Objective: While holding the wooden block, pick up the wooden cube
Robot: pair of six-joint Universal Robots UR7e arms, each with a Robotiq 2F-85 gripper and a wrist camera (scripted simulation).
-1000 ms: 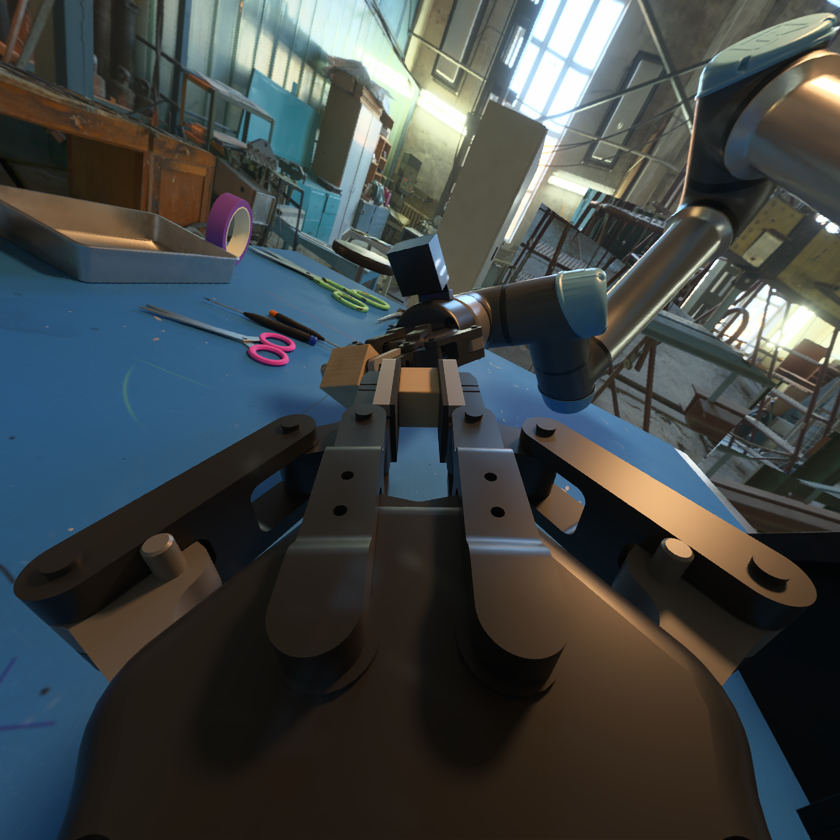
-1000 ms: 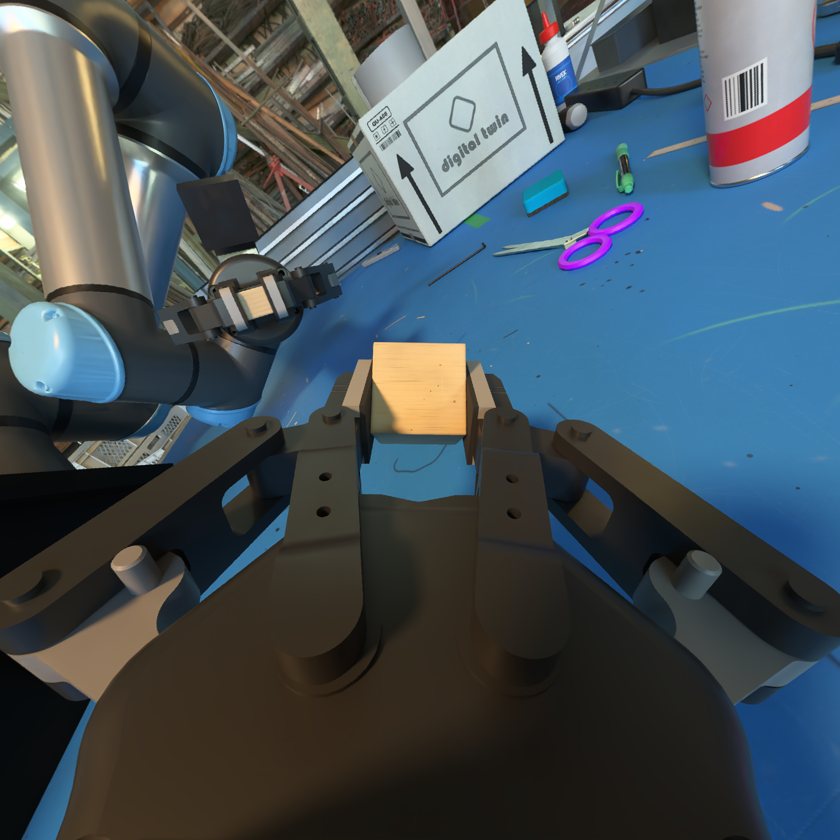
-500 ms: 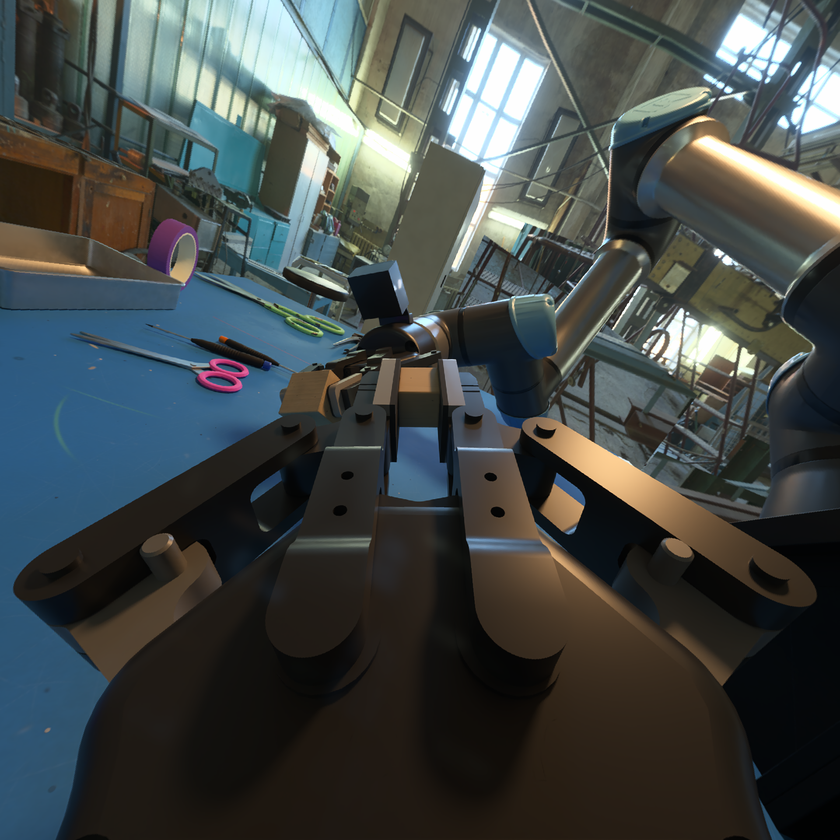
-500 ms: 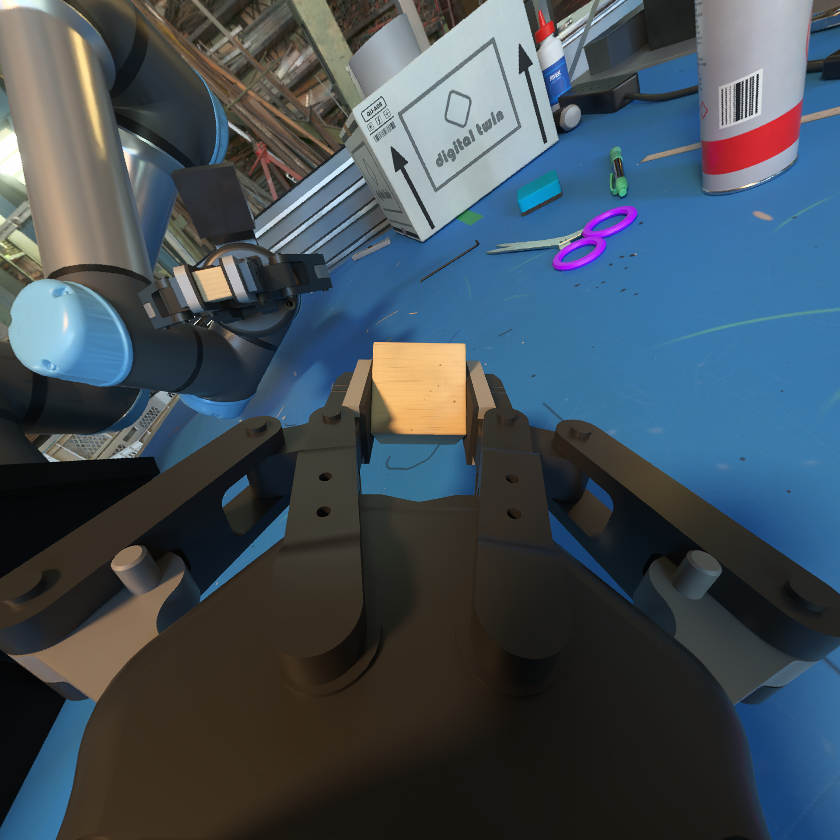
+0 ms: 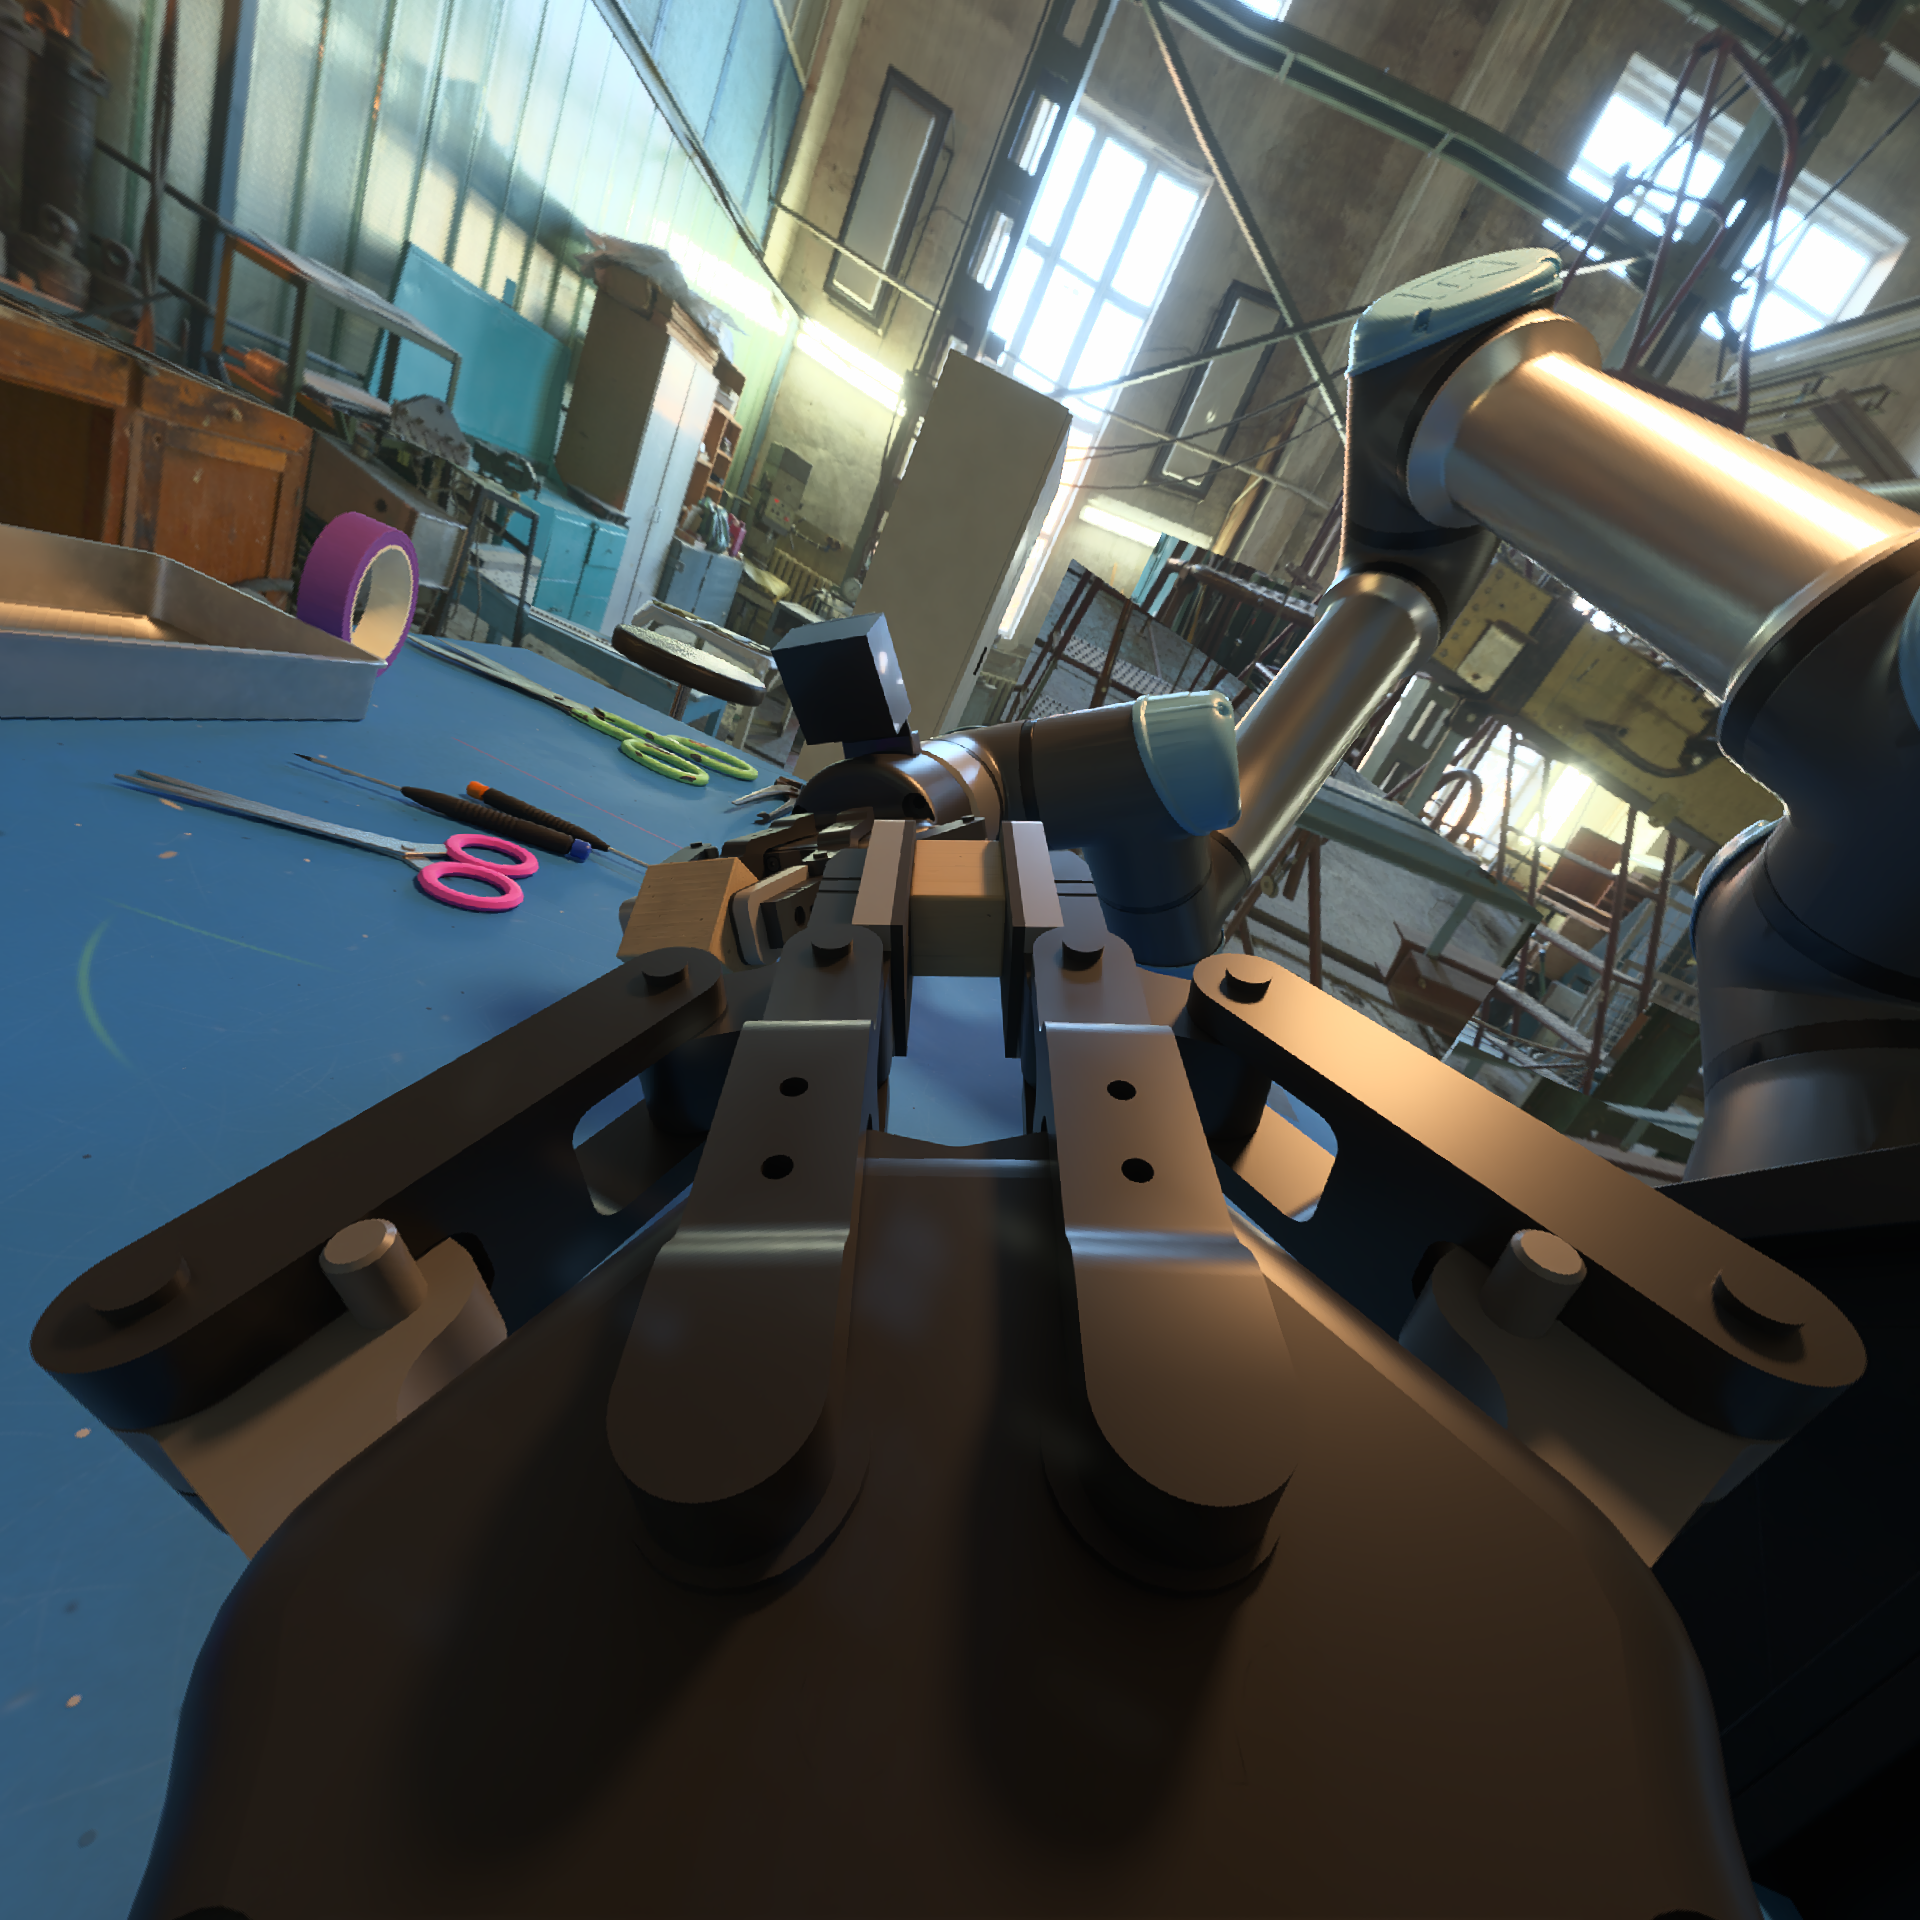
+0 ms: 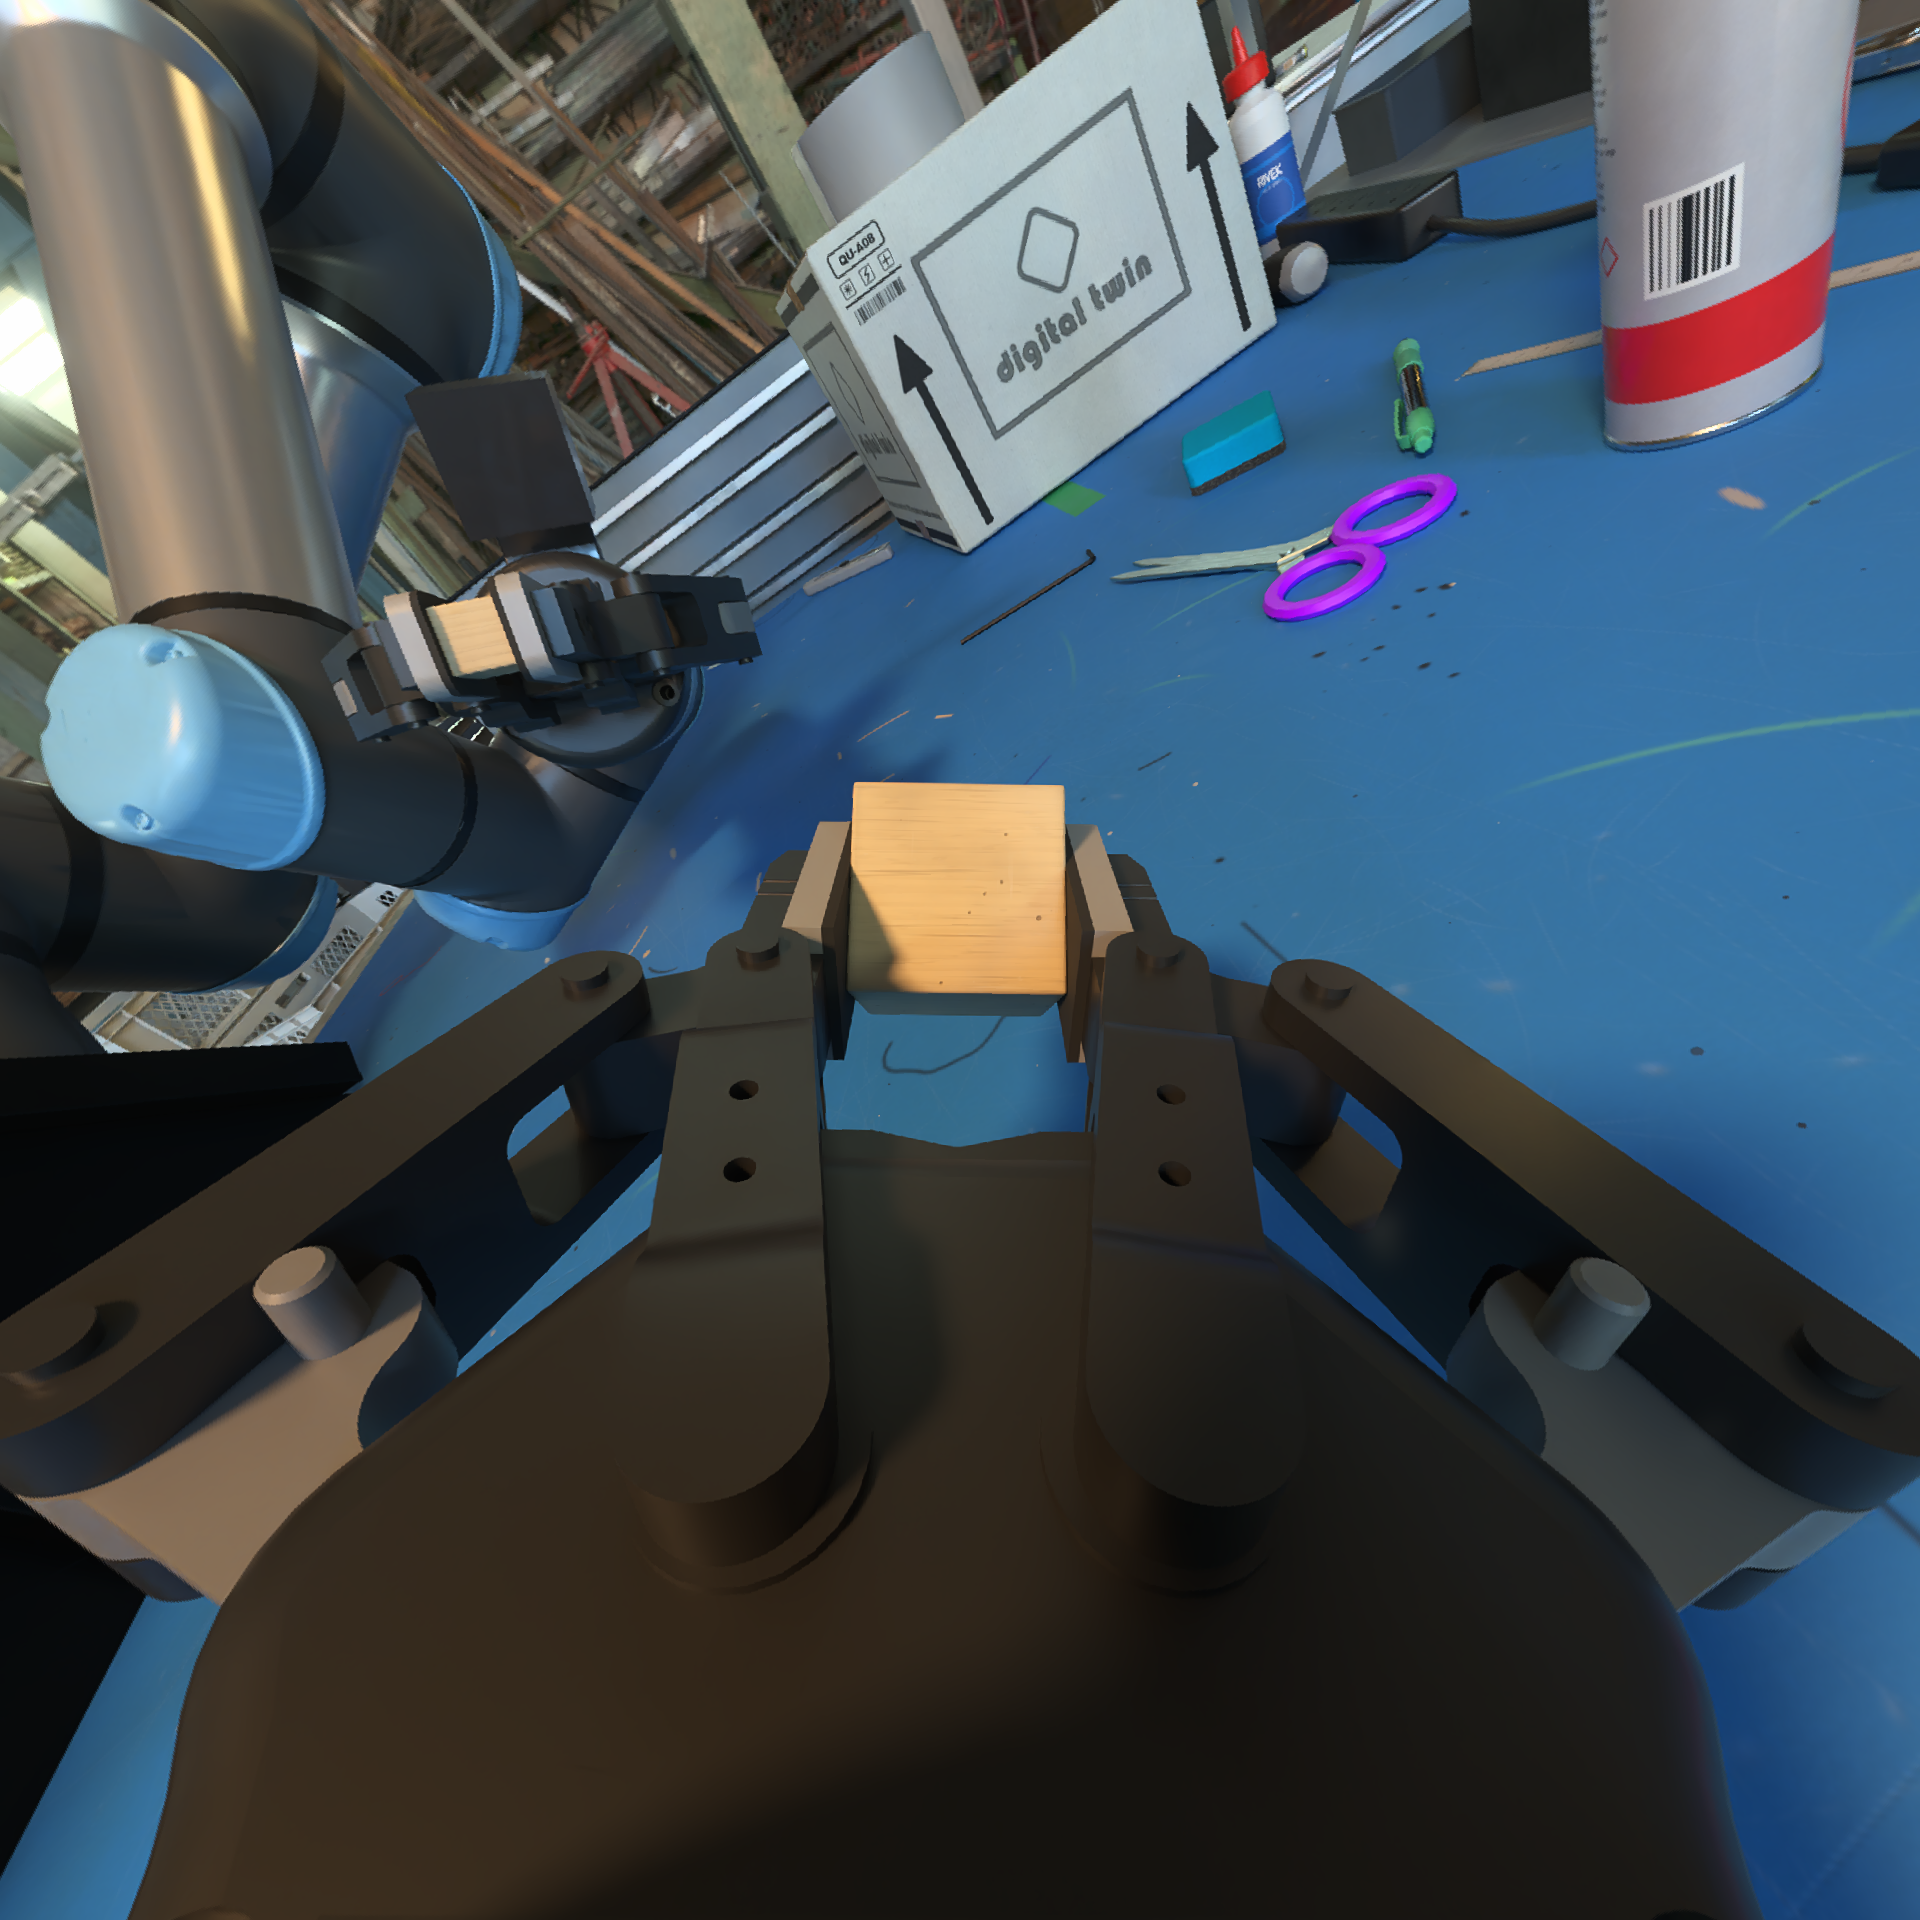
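Observation:
My left gripper (image 5: 956,883) is shut on the wooden block (image 5: 956,909), a narrow pale piece held above the blue table (image 5: 208,1039). My right gripper (image 6: 956,862) is shut on the wooden cube (image 6: 956,894), larger and light orange, held a little above the table (image 6: 1558,935). The left wrist view shows the cube (image 5: 681,909) in the right gripper just left of my left fingertips. The right wrist view shows the block (image 6: 468,634) in the left gripper at the upper left, apart from the cube.
Left wrist view: a metal tray (image 5: 156,665), a purple tape roll (image 5: 358,587), pink scissors (image 5: 468,873), green scissors (image 5: 675,753). Right wrist view: a white box (image 6: 1039,312), purple scissors (image 6: 1340,551), a teal sponge (image 6: 1231,442), a green marker (image 6: 1410,395), a red-banded can (image 6: 1714,229).
My left gripper has moved with the block, drifting left and slightly up in the right wrist view. The right gripper keeps its hold on the cube and has shifted only slightly.

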